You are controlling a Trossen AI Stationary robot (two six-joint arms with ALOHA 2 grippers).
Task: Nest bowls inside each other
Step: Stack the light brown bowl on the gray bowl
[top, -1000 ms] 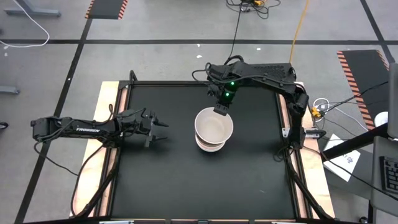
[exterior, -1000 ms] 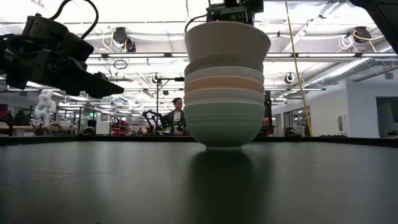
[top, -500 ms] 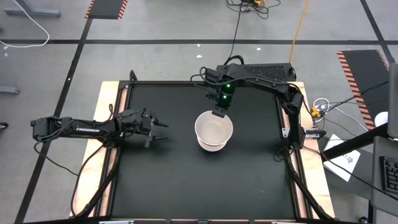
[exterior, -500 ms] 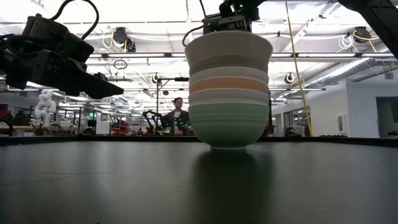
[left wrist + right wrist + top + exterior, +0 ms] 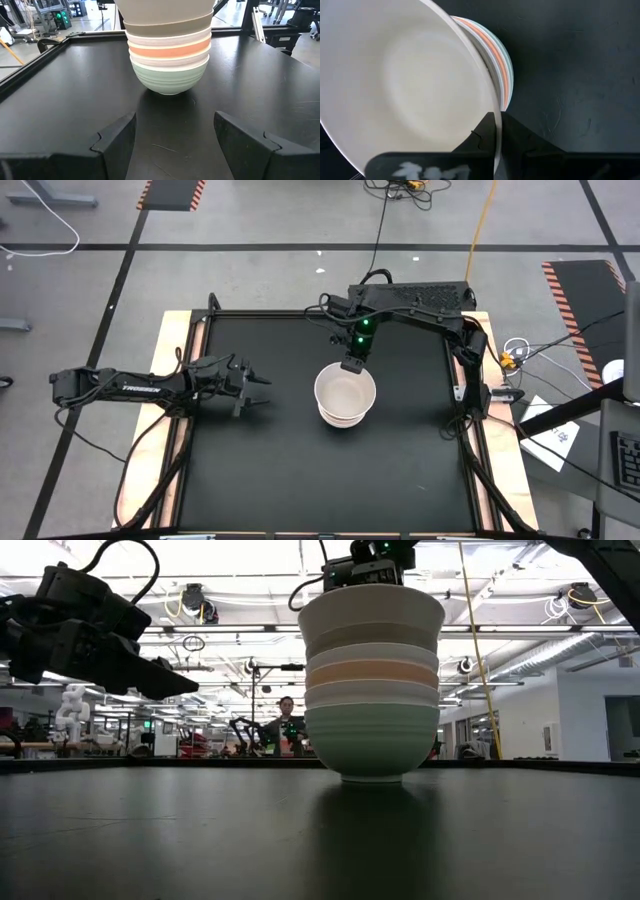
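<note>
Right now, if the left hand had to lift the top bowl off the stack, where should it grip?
Probably the top bowl's rim on the left hand's side, from above, one finger inside. Only its rim and upper wall stand clear of the stack, and the right hand already pinches the far rim.

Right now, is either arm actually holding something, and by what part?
Yes: the right gripper pinches the rim of the top bowl on the stack. The left gripper is open and empty.
</note>
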